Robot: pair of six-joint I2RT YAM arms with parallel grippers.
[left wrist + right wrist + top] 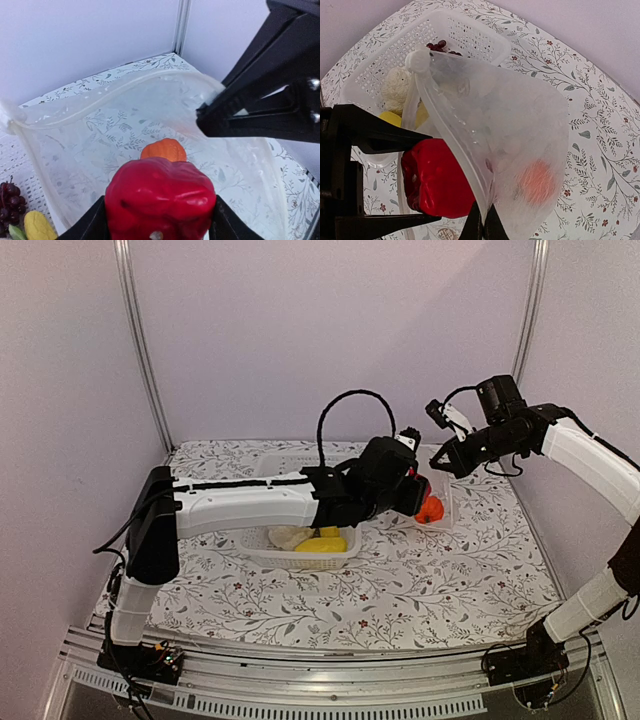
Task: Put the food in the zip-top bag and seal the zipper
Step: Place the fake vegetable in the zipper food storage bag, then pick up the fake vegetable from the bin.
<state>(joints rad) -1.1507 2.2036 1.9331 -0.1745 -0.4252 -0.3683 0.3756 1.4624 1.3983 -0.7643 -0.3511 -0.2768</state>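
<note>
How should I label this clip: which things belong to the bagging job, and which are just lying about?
Job: zip-top bag, pinched by right gripper; red pepper in left gripper; orange pumpkin inside the bag; cauliflower, grapes, yellow pieces.
Lying about: white basket holding those last three; flowered table cover.

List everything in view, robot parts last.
Floral tablecloth: one, white, underneath.
White perforated plastic basket: one, white, on tablecloth.
Clear floppy zip-top bag: one, clear, beside basket.
Red toy pepper: one, red, at bag's mouth.
Orange toy pumpkin: one, orange, inside bag.
Yellow toy pieces: two, yellow, in basket.
White toy cauliflower: one, white, in basket.
Purple toy grape bunch: one, purple, in basket.
Left end effector: one, black, gripping pepper.
Right end effector: one, black, pinching bag's edge.
</note>
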